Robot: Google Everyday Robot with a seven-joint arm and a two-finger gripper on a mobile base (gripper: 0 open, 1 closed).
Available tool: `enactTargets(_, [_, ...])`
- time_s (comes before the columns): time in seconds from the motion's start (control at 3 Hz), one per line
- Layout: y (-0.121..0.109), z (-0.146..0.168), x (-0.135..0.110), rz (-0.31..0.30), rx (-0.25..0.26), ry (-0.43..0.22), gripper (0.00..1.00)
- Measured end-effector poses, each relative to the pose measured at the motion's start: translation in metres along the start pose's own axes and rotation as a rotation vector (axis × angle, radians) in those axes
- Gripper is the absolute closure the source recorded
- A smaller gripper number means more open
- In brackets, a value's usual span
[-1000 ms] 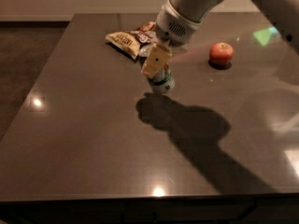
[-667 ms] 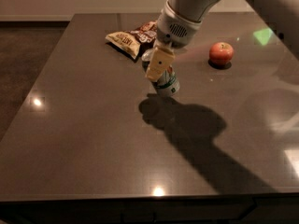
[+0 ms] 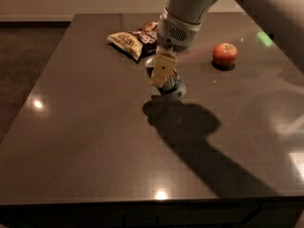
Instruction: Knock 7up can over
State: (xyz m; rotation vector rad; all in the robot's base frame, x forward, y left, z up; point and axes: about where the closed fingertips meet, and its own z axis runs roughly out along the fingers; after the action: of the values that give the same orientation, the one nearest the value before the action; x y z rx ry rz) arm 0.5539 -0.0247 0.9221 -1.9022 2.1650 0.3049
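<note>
Since a second ago the claw and the 7up can have shifted slightly right and nearer the camera, and the can leans further. The claw (image 3: 160,75), on a pale arm (image 3: 187,8), sits over the middle of the dark tabletop (image 3: 85,141), against the can's upper left side. I cannot tell whether it is clenched or released. The 7up can (image 3: 175,88) is tilted, neither upright nor flat. A snack bag lies behind it, and a red apple (image 3: 224,54) sits well apart on the right.
</note>
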Motion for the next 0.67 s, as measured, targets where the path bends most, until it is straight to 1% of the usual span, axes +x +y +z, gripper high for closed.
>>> enactTargets(0.67, [0.0004, 0.0100, -0.0004, -0.013, -0.007, 0.060, 1.00])
